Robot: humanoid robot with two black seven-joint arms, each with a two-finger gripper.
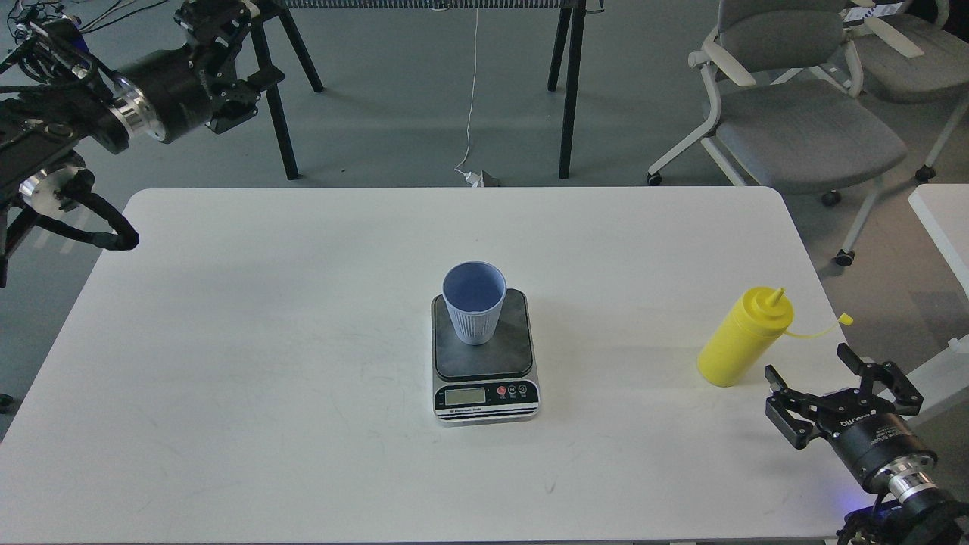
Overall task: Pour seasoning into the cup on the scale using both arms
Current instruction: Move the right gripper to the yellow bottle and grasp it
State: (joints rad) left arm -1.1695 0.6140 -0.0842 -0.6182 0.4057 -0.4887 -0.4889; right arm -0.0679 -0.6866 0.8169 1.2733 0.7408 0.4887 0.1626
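Note:
The light blue ribbed cup (474, 303) stands upright on the dark plate of the scale (484, 362) at the table's middle. The yellow squeeze bottle of seasoning (742, 341) stands on the table at the right, its cap hanging off to the right on its tether. My right gripper (807, 362) is open just in front of and to the right of the bottle, not touching it. My left gripper (250, 53) is high at the far left, beyond the table's back edge, and holds nothing. Its fingers blend into a dark stand leg.
The white table (303, 424) has rounded corners. Black stand legs (566, 91) and a white cable (472, 91) are behind it. Grey office chairs (802, 121) stand at the back right. Another white table's edge (942, 219) shows at the far right.

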